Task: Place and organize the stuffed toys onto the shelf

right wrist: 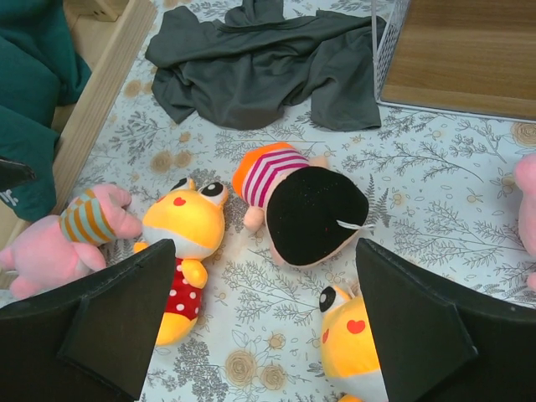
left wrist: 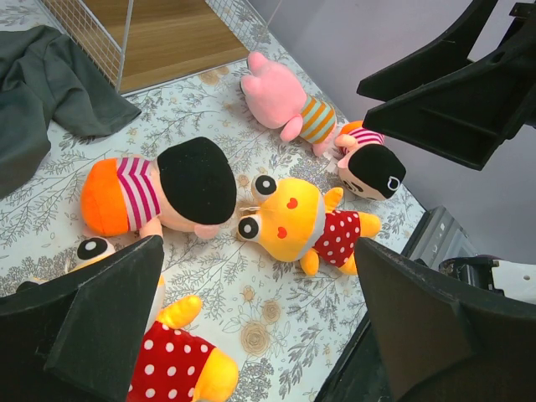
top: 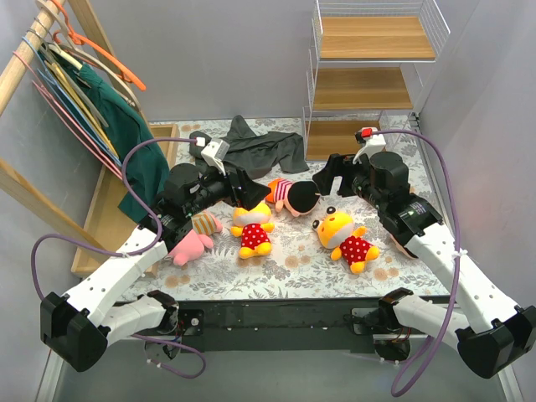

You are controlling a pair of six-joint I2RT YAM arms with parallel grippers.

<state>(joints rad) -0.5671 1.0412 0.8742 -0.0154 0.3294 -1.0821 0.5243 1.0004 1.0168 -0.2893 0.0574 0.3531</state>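
Floral cloth [top: 293, 272] between grey walls [top: 209, 59] bears the stuffed toys [top: 347, 239]; left claw [left wrist: 258, 247] and right claw [right wrist: 264, 247] both agape.

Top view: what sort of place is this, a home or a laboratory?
Probably a lab cell staged as a child's room: bare grey walls close around one table, with a small shelf, a clothes rail and plush toys as props.

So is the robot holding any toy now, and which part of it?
Nothing is held. The left hand and the right hand are both open above the stuffed toys.
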